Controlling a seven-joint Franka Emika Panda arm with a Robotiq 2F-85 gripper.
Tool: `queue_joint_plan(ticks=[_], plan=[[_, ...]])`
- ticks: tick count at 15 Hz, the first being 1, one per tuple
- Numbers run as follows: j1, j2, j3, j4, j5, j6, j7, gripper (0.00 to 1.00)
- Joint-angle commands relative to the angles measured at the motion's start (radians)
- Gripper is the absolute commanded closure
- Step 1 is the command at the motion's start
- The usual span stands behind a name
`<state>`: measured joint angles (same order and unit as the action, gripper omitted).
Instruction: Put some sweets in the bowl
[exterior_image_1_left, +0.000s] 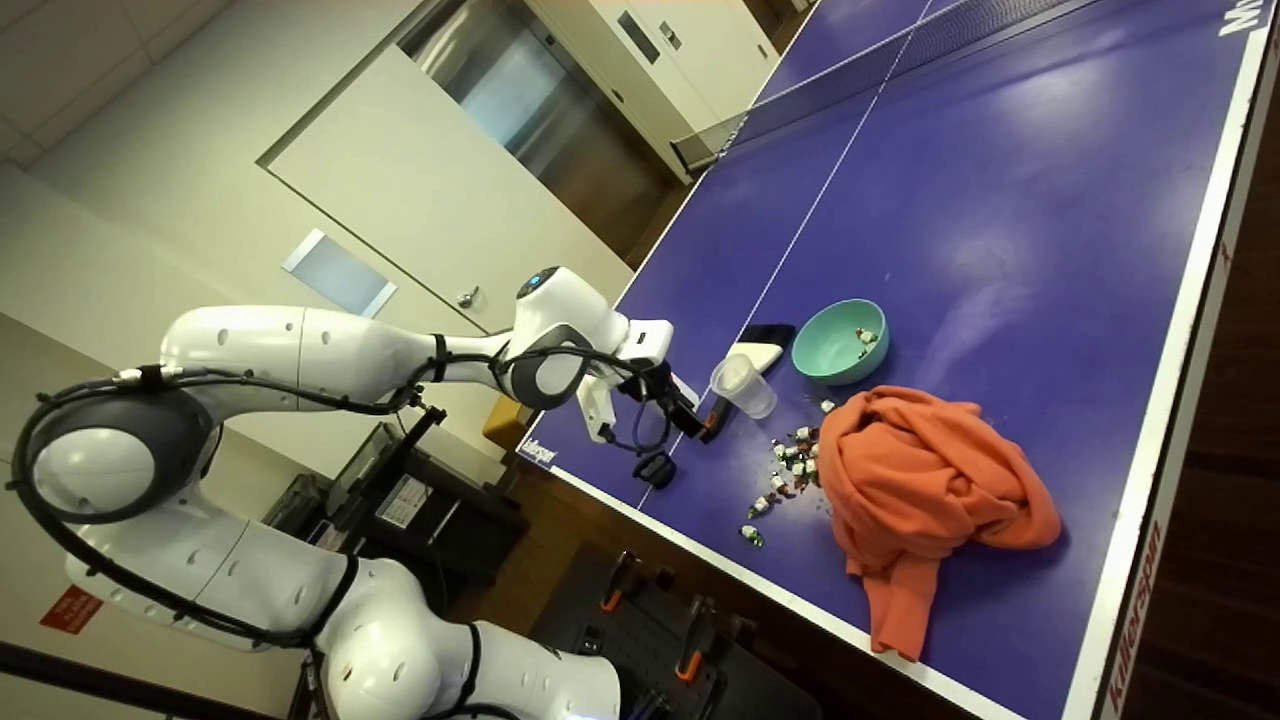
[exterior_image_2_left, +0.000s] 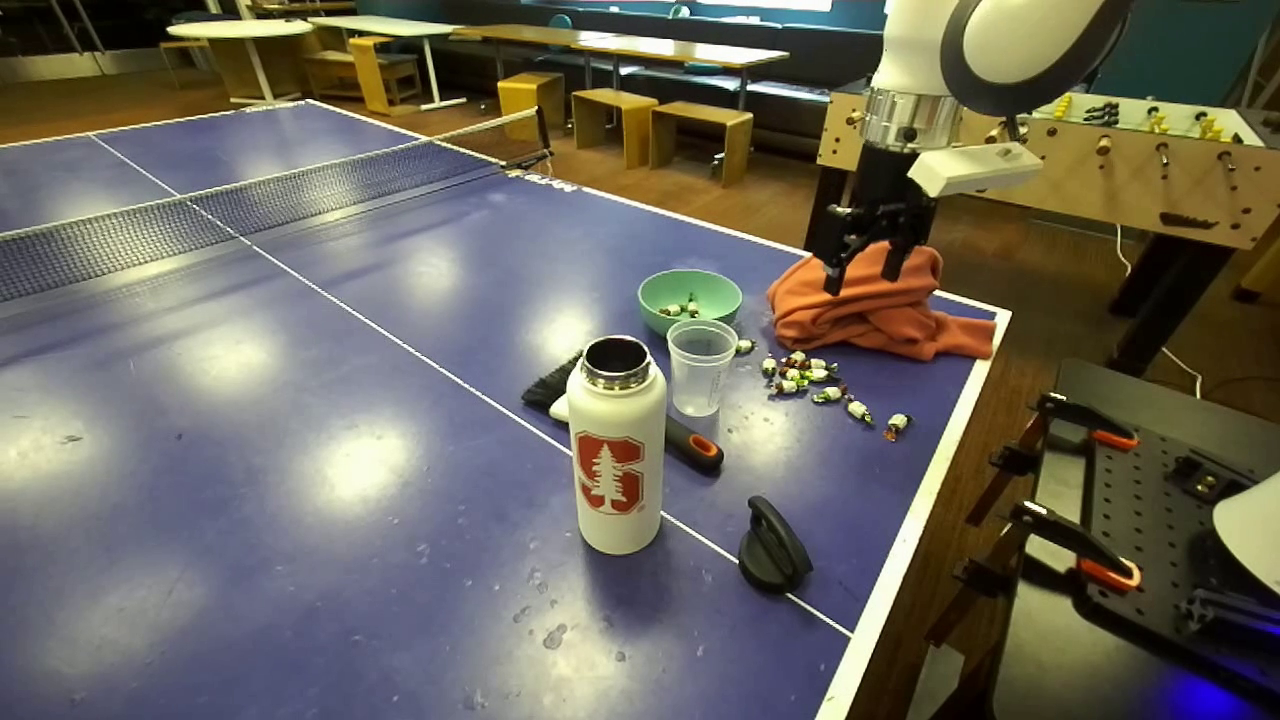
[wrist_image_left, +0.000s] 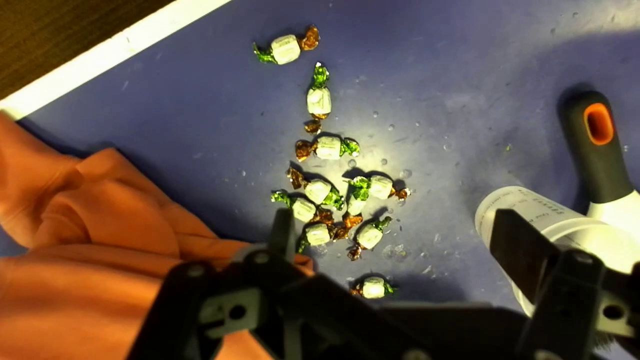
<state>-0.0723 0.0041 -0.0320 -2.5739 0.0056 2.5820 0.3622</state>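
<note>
Robot gripper (exterior_image_2_left: 863, 272) with its jaws spread wide above a purple table (exterior_image_1_left: 1000, 230) scattered with ten wrapped sweets (wrist_image_left: 328, 148)

The sweets have white middles and twisted green and brown foil ends. Most huddle between one orange cloth (exterior_image_1_left: 920, 470) and one clear cup (exterior_image_2_left: 700, 370); one lies nearest the table's white edge (wrist_image_left: 106, 55). At least two more sit in the single mint-green bowl (exterior_image_1_left: 828, 346), which stands near the cloth and the cup. From the bowl, in both exterior views, a broad stretch of tabletop runs to the net (exterior_image_2_left: 300, 195)
</note>
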Motion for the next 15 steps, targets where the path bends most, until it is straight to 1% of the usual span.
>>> queue_joint_plan(ticks=[1,4,5,7,8,9,12,15], plan=[[0.009,-0.006,-0.007,0.001,0.000,-0.002,0.000,0.00],[0.009,-0.016,-0.006,0.001,0.000,-0.002,0.000,0.00],[0.006,-0.005,-0.007,0.001,-0.045,0.014,0.056,0.00],[0.012,0.012,-0.003,-0.017,-0.053,0.044,0.089,0.00],[0.017,0.023,0.000,-0.024,-0.022,0.059,0.076,0.00],[0.021,0.037,0.001,-0.029,-0.012,0.085,0.077,0.00],[0.042,0.094,0.006,-0.048,0.025,0.209,0.082,0.00],[0.075,0.174,-0.005,-0.058,0.020,0.352,0.094,0.00]])
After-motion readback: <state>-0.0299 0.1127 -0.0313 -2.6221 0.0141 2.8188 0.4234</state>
